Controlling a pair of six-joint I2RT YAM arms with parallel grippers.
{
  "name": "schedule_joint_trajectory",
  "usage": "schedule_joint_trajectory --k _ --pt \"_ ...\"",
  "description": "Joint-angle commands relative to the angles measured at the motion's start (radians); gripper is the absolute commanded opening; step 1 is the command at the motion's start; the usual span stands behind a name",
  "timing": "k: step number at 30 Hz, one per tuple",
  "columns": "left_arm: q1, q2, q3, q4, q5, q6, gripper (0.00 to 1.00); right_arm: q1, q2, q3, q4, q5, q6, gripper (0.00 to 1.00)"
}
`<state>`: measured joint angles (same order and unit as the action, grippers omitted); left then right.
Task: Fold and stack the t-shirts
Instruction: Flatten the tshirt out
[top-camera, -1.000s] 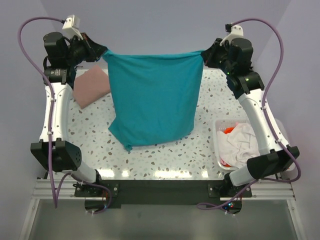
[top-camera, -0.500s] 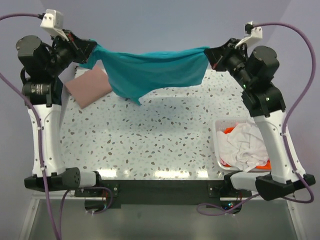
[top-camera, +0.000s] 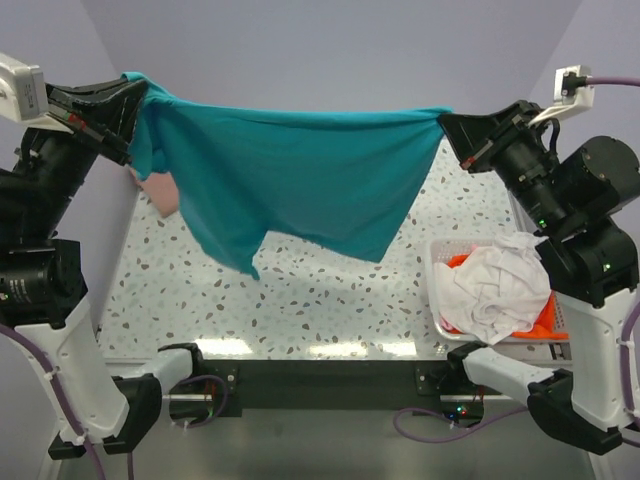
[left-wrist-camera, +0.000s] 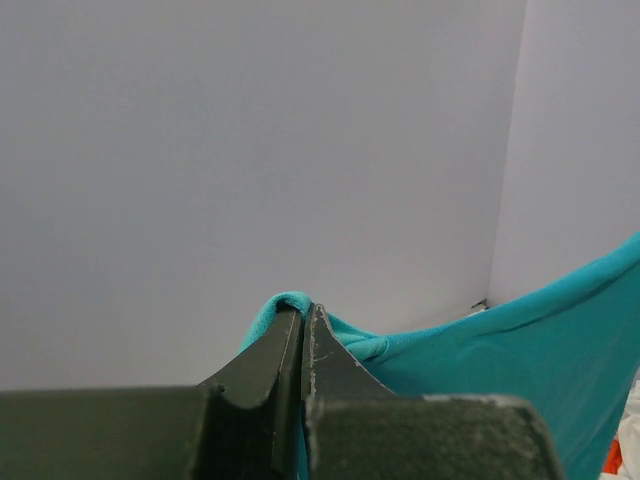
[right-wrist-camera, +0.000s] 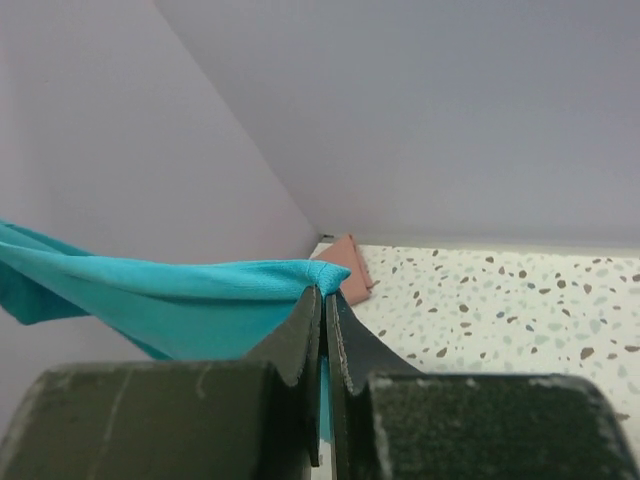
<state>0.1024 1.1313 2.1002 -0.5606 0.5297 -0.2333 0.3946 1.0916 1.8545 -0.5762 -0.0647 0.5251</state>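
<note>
1. Your left hand (top-camera: 133, 97) is up around 10 o'clock in the overhead view. It's pressed tight on one corner of the soft teal cloth t-shirt (top-camera: 300, 190), and the wrist view shows the hem bunched right at the tips.
2. Your right hand (top-camera: 447, 122) sits at roughly 2 o'clock, pinching the opposite corner the same way, with cloth wrapped over its tips.
3. So the teal one hangs in the air between both hands. Its top edge is pulled nearly straight and the rest droops to a point toward 7 o'clock, over the speckled white terrazzo counter (top-camera: 330, 295).
4. A dusty pink cloth t-shirt (top-camera: 160, 195) peeks out behind the teal one at about 9 o'clock; it's mostly hidden.
5. The white plastic basket (top-camera: 436, 285) at 4 o'clock holds a crumpled white cloth t-shirt (top-camera: 495, 285) on top of an orange cloth one (top-camera: 548, 322).
</note>
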Motion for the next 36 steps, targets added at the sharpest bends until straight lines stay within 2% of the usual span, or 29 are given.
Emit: schedule_joint_trajectory --k 1,6,9,11,12,13,15,16,17,18,19,20,21,23,24,29,34,36 --pt "0.002 0.033 -0.041 0.027 0.038 -0.011 0.00 0.001 -0.001 -0.003 -0.027 0.097 0.019 0.00" --pt "0.003 0.090 -0.296 0.218 0.191 -0.101 0.00 -0.002 0.037 -0.173 0.041 0.219 -0.026 0.00" --pt "-0.032 0.200 -0.443 0.312 0.243 -0.097 0.00 -0.032 0.120 -0.296 0.157 0.284 -0.080 0.00" --pt "-0.082 0.326 -0.462 0.349 0.254 -0.083 0.00 -0.107 0.181 -0.371 0.264 0.246 -0.079 0.00" --pt "-0.093 0.378 -0.459 0.384 0.260 -0.077 0.00 -0.124 0.265 -0.385 0.294 0.246 -0.073 0.00" --pt "-0.139 0.488 -0.456 0.401 0.260 -0.075 0.00 -0.141 0.305 -0.391 0.318 0.246 -0.085 0.00" --pt "-0.158 0.605 -0.421 0.419 0.262 -0.066 0.21 -0.169 0.411 -0.348 0.351 0.272 -0.112 0.00" --pt "-0.165 0.713 -0.407 0.415 0.244 -0.064 0.33 -0.178 0.524 -0.321 0.348 0.273 -0.135 0.00" --pt "-0.167 0.763 -0.390 0.406 0.198 -0.061 0.57 -0.197 0.583 -0.252 0.337 0.269 -0.145 0.00" --pt "-0.168 0.806 -0.366 0.407 0.188 -0.057 0.72 -0.206 0.641 -0.211 0.323 0.231 -0.154 0.05" --pt "-0.170 0.871 -0.352 0.397 0.170 -0.052 0.83 -0.215 0.774 -0.165 0.300 0.214 -0.171 0.14" --pt "-0.173 0.895 -0.336 0.380 0.136 -0.044 0.97 -0.229 0.833 -0.050 0.220 0.197 -0.177 0.38" --pt "-0.176 0.907 -0.324 0.357 0.130 -0.034 1.00 -0.232 0.893 0.006 0.179 0.183 -0.183 0.52" --pt "-0.188 0.891 -0.347 0.354 0.089 -0.031 1.00 -0.231 0.974 0.084 0.127 0.168 -0.203 0.70" --pt "-0.197 0.874 -0.388 0.353 0.075 -0.031 1.00 -0.231 0.976 0.077 0.137 0.157 -0.204 0.73" --pt "-0.211 0.693 -0.584 0.378 0.000 -0.049 1.00 -0.226 0.903 -0.073 0.213 0.083 -0.211 0.83" --pt "-0.211 0.533 -0.761 0.272 -0.227 -0.087 1.00 -0.171 0.795 -0.211 0.208 0.017 -0.241 0.83" --pt "-0.211 0.500 -0.816 0.217 -0.273 -0.115 1.00 -0.142 0.762 -0.248 0.199 -0.020 -0.243 0.83"
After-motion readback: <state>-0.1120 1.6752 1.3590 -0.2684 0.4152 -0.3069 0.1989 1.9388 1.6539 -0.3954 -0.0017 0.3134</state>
